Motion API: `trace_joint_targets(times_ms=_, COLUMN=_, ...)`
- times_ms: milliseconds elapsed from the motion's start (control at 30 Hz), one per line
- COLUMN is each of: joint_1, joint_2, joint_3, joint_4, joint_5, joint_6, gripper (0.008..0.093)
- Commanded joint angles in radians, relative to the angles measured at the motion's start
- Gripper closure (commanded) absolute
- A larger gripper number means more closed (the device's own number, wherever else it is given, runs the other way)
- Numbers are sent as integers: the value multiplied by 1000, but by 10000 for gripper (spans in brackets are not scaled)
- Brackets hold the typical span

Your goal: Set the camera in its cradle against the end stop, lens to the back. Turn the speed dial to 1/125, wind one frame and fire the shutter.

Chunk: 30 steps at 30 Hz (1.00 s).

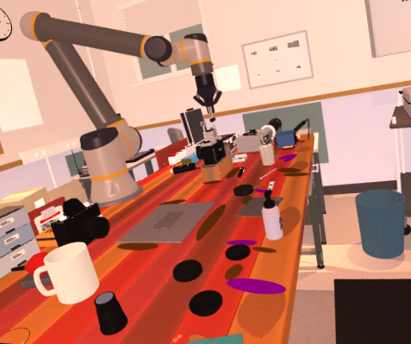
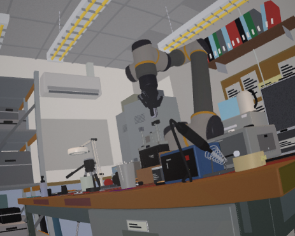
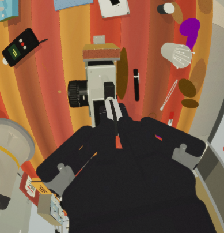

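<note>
The camera (image 1: 212,150) (image 2: 153,154) (image 3: 96,92), with a silver top and black body, sits on its wooden cradle (image 1: 215,169) (image 3: 100,52) at the far part of the bench, its lens (image 3: 77,93) pointing left in the wrist camera. My gripper (image 1: 210,111) (image 2: 152,111) (image 3: 113,111) hangs well above the camera's top plate, closed and empty. The small controls on the top plate are too small to read.
A black pen (image 3: 136,84) lies just beside the cradle, with a white cup (image 1: 267,153) (image 3: 176,54) further right. A blue soldering station (image 2: 187,161) stands at the bench end. A grey mat (image 1: 167,222), a bottle (image 1: 272,218) and lens caps lie nearer.
</note>
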Motion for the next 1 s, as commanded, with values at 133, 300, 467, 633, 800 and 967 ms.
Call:
trace_joint_targets(times_ms=133, joint_1=0, joint_2=1, joint_3=0, joint_4=-3, joint_5=0, joint_6=0, gripper=934)
trace_joint_targets(times_ms=300, joint_1=0, joint_2=2, joint_3=2, joint_4=-5, joint_5=0, joint_6=0, gripper=934)
trace_joint_targets(times_ms=467, joint_1=0, joint_2=2, joint_3=3, joint_4=-7, joint_5=0, joint_6=0, gripper=934)
trace_joint_targets(times_ms=633, joint_1=0, joint_2=2, joint_3=5, joint_4=-9, joint_5=0, joint_6=0, gripper=934)
trace_joint_targets(times_ms=800, joint_1=0, joint_2=2, joint_3=8, joint_4=-11, joint_5=0, joint_6=0, gripper=934)
trace_joint_targets(times_ms=967, joint_1=0, joint_2=1, joint_3=10, joint_4=-12, joint_5=0, joint_6=0, gripper=934)
